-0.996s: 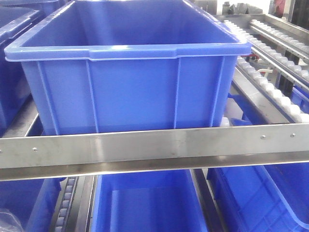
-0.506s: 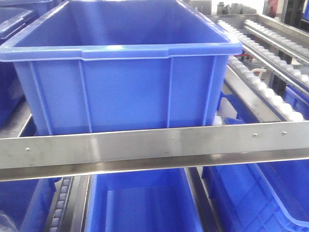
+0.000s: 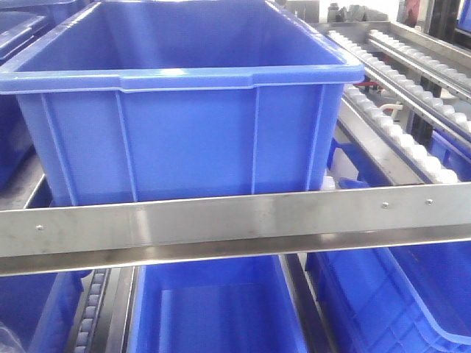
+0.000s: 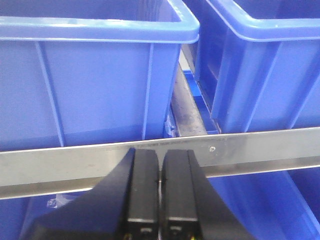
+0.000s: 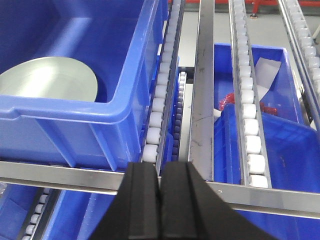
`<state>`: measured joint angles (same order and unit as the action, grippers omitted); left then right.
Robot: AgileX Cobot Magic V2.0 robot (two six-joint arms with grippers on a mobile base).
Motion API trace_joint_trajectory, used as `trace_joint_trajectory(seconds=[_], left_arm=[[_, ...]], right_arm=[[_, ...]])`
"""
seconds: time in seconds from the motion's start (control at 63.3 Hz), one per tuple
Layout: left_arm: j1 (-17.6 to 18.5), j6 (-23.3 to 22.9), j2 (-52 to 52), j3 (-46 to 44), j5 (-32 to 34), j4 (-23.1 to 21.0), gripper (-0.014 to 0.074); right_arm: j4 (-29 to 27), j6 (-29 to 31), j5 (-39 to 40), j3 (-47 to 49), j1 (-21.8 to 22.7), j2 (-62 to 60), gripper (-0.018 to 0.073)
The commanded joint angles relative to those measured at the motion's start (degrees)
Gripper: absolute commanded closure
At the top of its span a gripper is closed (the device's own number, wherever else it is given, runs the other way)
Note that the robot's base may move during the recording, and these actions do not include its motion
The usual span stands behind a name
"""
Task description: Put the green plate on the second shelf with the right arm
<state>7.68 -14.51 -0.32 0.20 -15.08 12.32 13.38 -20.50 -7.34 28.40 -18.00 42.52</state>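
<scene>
The green plate (image 5: 47,80) shows only in the right wrist view, pale and round, lying flat in a big blue bin (image 5: 65,117) at the upper left. My right gripper (image 5: 160,170) is shut and empty, low in the view over the steel front rail (image 5: 60,172), right of and nearer than the plate. In the left wrist view my left gripper (image 4: 160,152) is also shut with nothing in it, in front of a steel rail (image 4: 75,160). Neither gripper appears in the front view.
A large blue bin (image 3: 184,132) fills the front view behind a steel rail (image 3: 221,224), with roller tracks (image 3: 397,125) to its right and another blue bin (image 3: 213,309) below. Two blue bins (image 4: 90,85) (image 4: 260,75) stand side by side ahead of the left gripper. A lower bin (image 5: 260,75) holds red items.
In the front view the big blue bin and the rail's screws have drifted a little to the left, so the view has shifted rightward.
</scene>
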Motion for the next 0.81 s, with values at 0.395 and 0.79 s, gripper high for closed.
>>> trace_joint_trajectory(seconds=[0.395, 0.79], left_arm=[[0.1, -0.3, -1.3, 2.3, 5.0, -0.1, 0.0472], [0.1, -0.3, -1.3, 2.3, 5.0, -0.1, 0.0472]], right_arm=[[1.0, 0.1, 4.9, 1.6, 0.4, -0.4, 0.0505], [0.1, -0.2, 5.3, -10.4, 3.2, -16.7, 0.0505]])
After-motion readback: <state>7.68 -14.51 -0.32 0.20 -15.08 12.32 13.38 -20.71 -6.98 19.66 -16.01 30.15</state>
